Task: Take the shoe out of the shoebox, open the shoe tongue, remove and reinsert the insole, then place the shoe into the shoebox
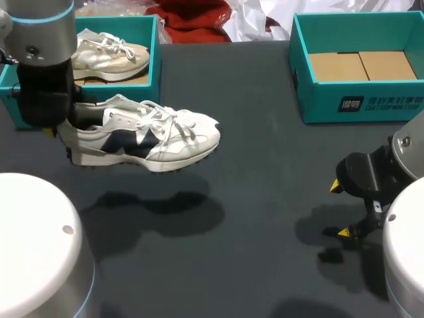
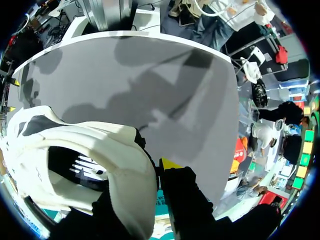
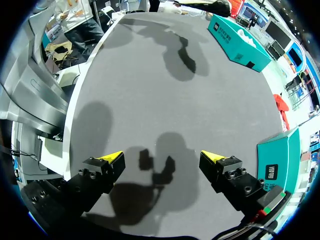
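The dark counter fills the head view. At its far left corner stands a teal shoebox with a second shoe lying inside; at the far right is another open teal box with a bare cardboard floor.

The shoe, white with a dark side panel and white laces, is out of the shoebox. It hangs level above the counter near the box, toe pointing toward the middle, its shadow on the surface beneath.

The left hand grips it at the heel collar. One yellow-tipped finger presses the outside of the heel, and the other seems to sit inside the opening, though it is mostly hidden.

The right hand hovers low over the near right of the counter, spread wide and holding nothing.

The shoe looks light, with a firm sole and a soft, yielding upper. The padded collar should give a secure hold, but the toe may sag or swing from a heel grip. The tongue and insole are thin and floppy. They are best pinched at a free edge while the other hand steadies the heel.
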Motion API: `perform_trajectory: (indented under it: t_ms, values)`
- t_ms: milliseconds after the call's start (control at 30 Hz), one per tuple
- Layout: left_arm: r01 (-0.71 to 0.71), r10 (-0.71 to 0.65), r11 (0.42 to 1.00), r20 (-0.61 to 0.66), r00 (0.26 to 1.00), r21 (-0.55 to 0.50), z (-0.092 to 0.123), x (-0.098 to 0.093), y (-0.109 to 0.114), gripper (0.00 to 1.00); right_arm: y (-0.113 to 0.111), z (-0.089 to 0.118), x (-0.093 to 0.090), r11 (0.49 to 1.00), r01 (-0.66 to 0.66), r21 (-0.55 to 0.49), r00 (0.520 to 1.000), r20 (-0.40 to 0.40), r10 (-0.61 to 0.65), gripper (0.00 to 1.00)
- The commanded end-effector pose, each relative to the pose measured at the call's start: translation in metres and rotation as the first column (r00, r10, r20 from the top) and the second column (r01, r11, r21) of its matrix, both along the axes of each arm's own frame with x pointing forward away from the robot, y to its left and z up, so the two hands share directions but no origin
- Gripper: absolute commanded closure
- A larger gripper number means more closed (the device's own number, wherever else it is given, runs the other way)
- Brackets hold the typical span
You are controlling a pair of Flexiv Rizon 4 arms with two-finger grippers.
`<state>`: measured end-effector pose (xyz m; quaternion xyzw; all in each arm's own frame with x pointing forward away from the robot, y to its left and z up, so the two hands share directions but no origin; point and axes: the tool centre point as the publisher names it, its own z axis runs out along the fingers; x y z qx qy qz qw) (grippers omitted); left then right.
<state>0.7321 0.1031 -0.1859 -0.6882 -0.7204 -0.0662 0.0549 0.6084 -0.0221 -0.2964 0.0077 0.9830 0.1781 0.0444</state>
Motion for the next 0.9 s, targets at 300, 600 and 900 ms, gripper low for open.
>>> perform_trajectory:
  t_ms: [300,600,900]
  values:
    - [0.022,-0.021,1.000,-0.017,1.000,0.018,-0.015,-0.008,-0.013,1.00,0.000,0.000,-0.002,1.000,0.001,-0.002,1.000,0.004,-0.001,0.00]
    - [0.064,-0.062,0.998,-0.063,0.996,0.029,-0.050,-0.029,-0.081,1.00,0.000,0.000,-0.002,1.000,0.001,-0.002,1.000,0.004,-0.001,0.00]
    - [0.060,-0.058,0.998,-0.074,0.996,0.026,-0.053,-0.030,-0.087,1.00,0.000,0.000,-0.002,1.000,0.001,-0.002,1.000,0.004,-0.001,0.00]
